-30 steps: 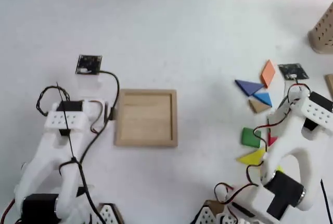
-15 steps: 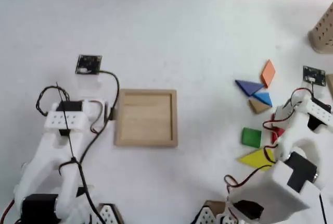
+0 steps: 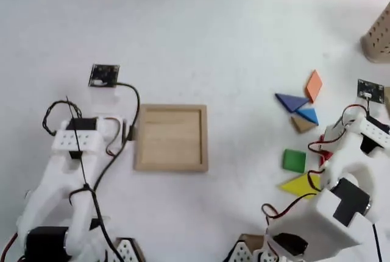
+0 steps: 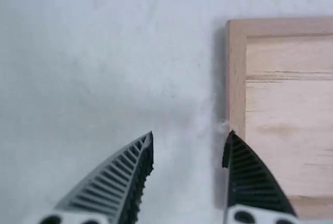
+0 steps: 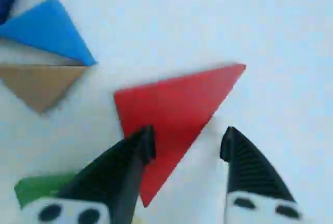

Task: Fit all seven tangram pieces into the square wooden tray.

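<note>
The square wooden tray (image 3: 170, 137) lies with nothing in it left of the table's middle. My left gripper (image 4: 190, 140) stands open just off the tray's (image 4: 237, 78) left rim, nothing between its fingers. At the right lie the loose pieces: orange parallelogram (image 3: 314, 85), dark blue triangle (image 3: 291, 102), light blue triangle (image 3: 308, 115), tan triangle (image 3: 303, 124), green square (image 3: 294, 160), yellow triangle (image 3: 298, 184). A red triangle (image 5: 177, 112) lies flat under my right gripper (image 5: 188, 138), which is open above it. Light blue (image 5: 49, 28) and tan (image 5: 39, 83) triangles lie close beside it.
A small black circuit board (image 3: 104, 75) on a cable sits behind the left arm. A perforated wooden block (image 3: 379, 38) stands at the far right edge. White tabletop stretches between the tray and the pieces.
The right arm swung to the right over the last second, uncovering the yellow and green pieces, then nearly held still. The left arm and all pieces stayed put.
</note>
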Action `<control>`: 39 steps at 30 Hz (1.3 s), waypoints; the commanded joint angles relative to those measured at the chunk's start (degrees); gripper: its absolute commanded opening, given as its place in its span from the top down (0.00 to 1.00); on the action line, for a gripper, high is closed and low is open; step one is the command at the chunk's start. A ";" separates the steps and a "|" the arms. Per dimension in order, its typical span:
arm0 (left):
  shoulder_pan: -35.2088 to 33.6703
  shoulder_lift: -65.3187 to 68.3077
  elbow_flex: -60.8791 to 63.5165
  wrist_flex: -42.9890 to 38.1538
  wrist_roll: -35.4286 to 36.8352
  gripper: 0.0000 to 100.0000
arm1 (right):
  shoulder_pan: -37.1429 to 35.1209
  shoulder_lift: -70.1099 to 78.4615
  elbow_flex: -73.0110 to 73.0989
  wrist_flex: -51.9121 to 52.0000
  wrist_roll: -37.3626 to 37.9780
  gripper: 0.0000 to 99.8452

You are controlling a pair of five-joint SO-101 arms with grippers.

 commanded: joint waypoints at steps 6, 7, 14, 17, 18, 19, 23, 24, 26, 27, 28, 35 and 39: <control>-0.31 -2.15 -0.35 -0.70 -0.62 0.78 | -4.00 -2.15 -0.09 2.24 -2.55 0.70; -0.31 -2.15 -0.35 -0.70 -0.62 0.78 | -4.00 -2.42 -0.09 2.24 -2.55 0.70; -0.31 -2.15 -0.35 -0.70 -0.70 0.78 | -4.53 -2.68 -4.57 9.19 -2.46 0.70; -0.31 -2.15 -0.35 -0.70 -2.90 0.78 | -4.79 -2.68 -7.03 11.74 -2.46 0.70; -0.31 -2.15 -0.35 -0.70 -3.25 0.78 | -4.79 -2.68 -7.56 12.18 -2.46 0.70; -0.31 -2.15 -0.35 -0.70 -3.25 0.78 | -4.88 -2.68 -7.91 12.35 -2.46 0.70; -0.31 -2.15 -0.35 -0.70 -3.25 0.78 | -4.88 -2.07 -7.82 12.00 -2.46 0.70; -0.31 -2.15 -0.35 -0.70 -3.25 0.78 | -4.88 -1.89 -7.74 11.82 -2.37 0.70; -0.31 -2.15 -0.35 -0.70 -3.34 0.78 | -4.88 -0.48 -6.42 10.77 -1.23 0.70; -0.31 -2.15 -0.35 -0.70 -3.34 0.78 | -4.88 0.48 -5.63 9.80 -0.88 0.70; -0.31 -2.15 -0.35 -0.70 -3.34 0.78 | -4.88 1.71 -4.84 8.40 -0.79 0.70; -0.31 -2.15 -0.35 -0.70 -3.43 0.78 | -4.44 11.91 -4.92 1.19 -0.44 0.70; -0.31 -2.15 -0.35 -0.70 -3.43 0.78 | -4.44 14.81 -8.53 4.70 1.67 0.70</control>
